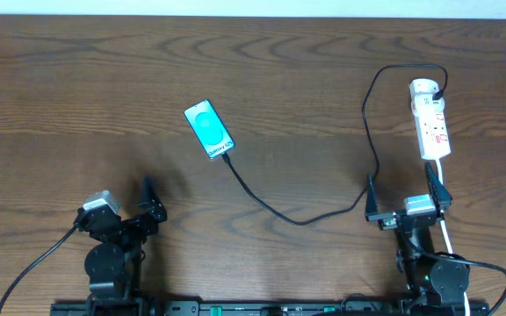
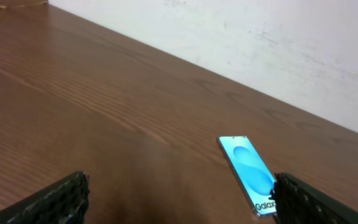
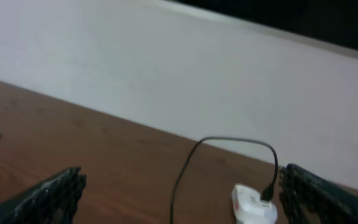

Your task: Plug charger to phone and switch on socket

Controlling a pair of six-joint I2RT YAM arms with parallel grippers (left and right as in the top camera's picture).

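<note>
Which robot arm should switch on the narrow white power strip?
Probably the right. The right gripper sits open close beside the narrow white power strip; the left gripper is far across the brown wooden table, nearer the cyan-screened phone.

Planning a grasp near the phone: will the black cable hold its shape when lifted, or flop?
Probably floppy: the cable lies in loose curves across the table, so it should sag either side of a grasp. It looks thin and light, so lifting is likely easy, but pulling may drag the phone, since its end sits at the phone's edge.
</note>
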